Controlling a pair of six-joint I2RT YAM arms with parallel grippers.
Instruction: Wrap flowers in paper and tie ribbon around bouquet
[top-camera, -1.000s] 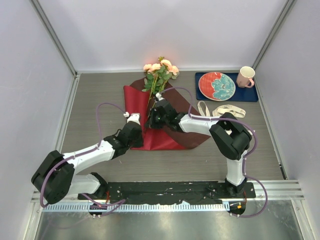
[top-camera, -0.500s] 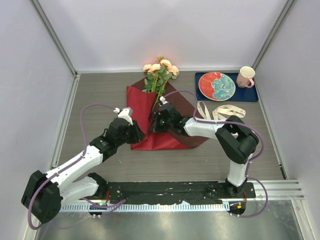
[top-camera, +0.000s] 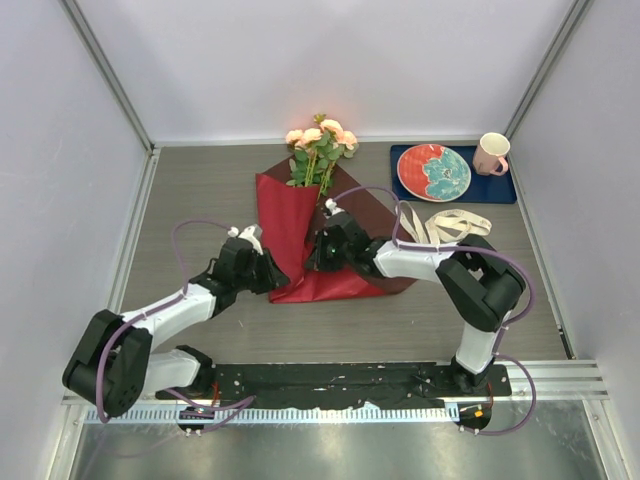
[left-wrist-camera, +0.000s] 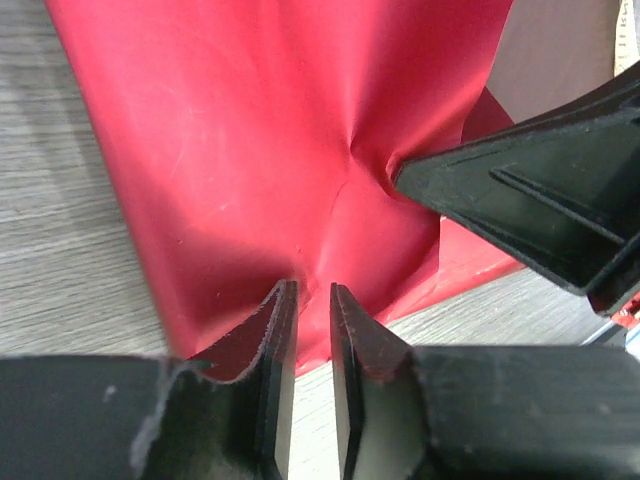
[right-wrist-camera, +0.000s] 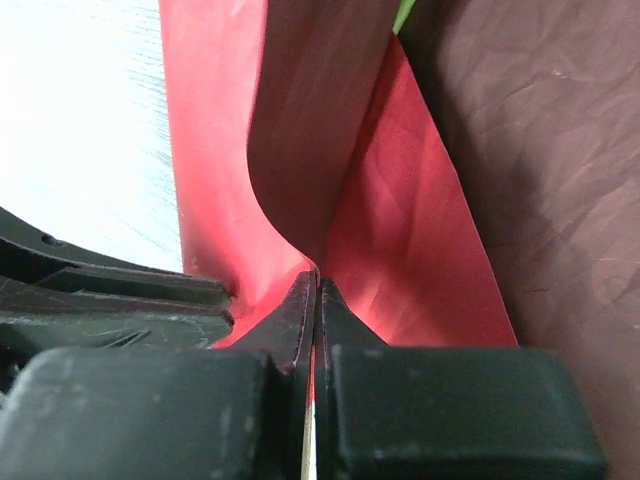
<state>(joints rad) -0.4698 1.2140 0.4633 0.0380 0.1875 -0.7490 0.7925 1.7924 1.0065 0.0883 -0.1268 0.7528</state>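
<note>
While my right gripper (right-wrist-camera: 316, 282) pinches the large thin crimson paper sheet (right-wrist-camera: 400, 230), my left gripper (left-wrist-camera: 312, 292) narrowly parted, tips near sheet's edge.

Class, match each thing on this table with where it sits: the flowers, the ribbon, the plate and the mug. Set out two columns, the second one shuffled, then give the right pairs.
Things
1. flowers
2. ribbon
3. plate
4. mug

Places
A. at the right end of the blue mat
B. loose on the table, just nearer the arms than the blue mat
C. sticking out of the far end of the red paper
D. on the left part of the blue mat

Pairs: 1-C, 2-B, 3-D, 4-A
</note>
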